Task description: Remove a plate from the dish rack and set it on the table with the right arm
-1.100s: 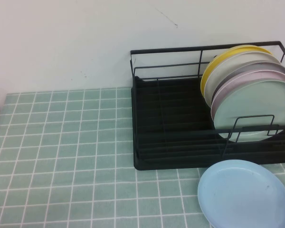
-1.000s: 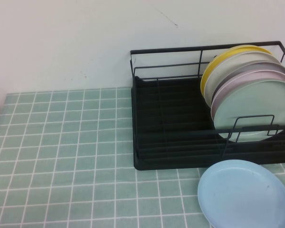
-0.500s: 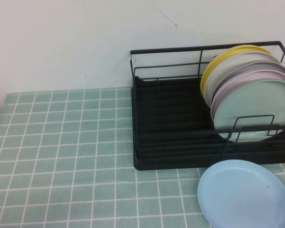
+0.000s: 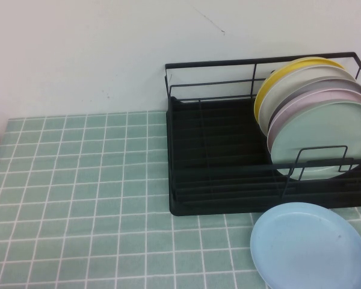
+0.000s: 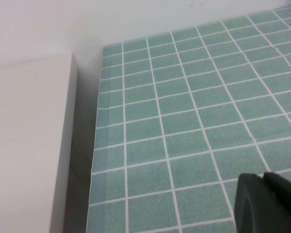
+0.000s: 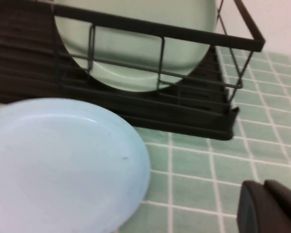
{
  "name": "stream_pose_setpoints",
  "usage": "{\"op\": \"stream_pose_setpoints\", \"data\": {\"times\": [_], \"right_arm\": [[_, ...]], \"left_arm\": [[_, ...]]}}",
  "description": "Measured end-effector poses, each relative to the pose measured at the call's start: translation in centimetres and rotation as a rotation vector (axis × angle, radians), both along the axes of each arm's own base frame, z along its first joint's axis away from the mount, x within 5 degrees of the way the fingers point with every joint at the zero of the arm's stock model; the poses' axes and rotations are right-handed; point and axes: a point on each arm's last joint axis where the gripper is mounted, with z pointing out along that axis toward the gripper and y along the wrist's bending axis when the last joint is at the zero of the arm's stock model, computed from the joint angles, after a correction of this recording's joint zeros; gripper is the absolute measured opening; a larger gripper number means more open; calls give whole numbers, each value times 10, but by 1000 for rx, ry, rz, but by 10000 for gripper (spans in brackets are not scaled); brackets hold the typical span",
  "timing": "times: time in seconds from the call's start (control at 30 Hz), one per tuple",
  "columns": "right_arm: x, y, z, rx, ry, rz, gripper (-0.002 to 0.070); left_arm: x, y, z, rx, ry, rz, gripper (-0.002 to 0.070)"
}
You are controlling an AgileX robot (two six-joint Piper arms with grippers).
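The pale mint-green plate (image 4: pixel 322 141) stands upright at the front of a row of plates at the right end of the black wire dish rack (image 4: pixel 216 156). It also shows in the right wrist view (image 6: pixel 136 53), behind the rack's front rail (image 6: pixel 160 31). The rack sits on the green tiled table (image 4: pixel 78 180). My right gripper (image 6: pixel 263 188) is shut and empty, low over the table in front of the rack's right corner. My left gripper (image 5: pixel 262 178) is shut and empty over the table's left part. Neither gripper shows in the high view.
A light blue plate (image 4: pixel 310 247) lies flat on the table in front of the rack, also in the right wrist view (image 6: pixel 58 165). Pink (image 4: pixel 343 96), grey, white and yellow (image 4: pixel 277 75) plates stand behind the mint one. A white block (image 5: pixel 29 145) borders the table's left edge.
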Motion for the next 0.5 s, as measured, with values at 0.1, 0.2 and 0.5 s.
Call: {"op": "stream_pose_setpoints", "data": {"times": [0.1, 0.2, 0.5], "right_arm": [[0, 2, 0, 65, -5, 4, -1], [1, 6, 2, 214, -22, 4, -1], [4, 7, 20, 630, -182, -51, -1]], "left_arm": [[0, 0, 0, 0, 0, 0, -3], [0, 0, 0, 0, 0, 0, -3], [0, 0, 0, 0, 0, 0, -3]]}}
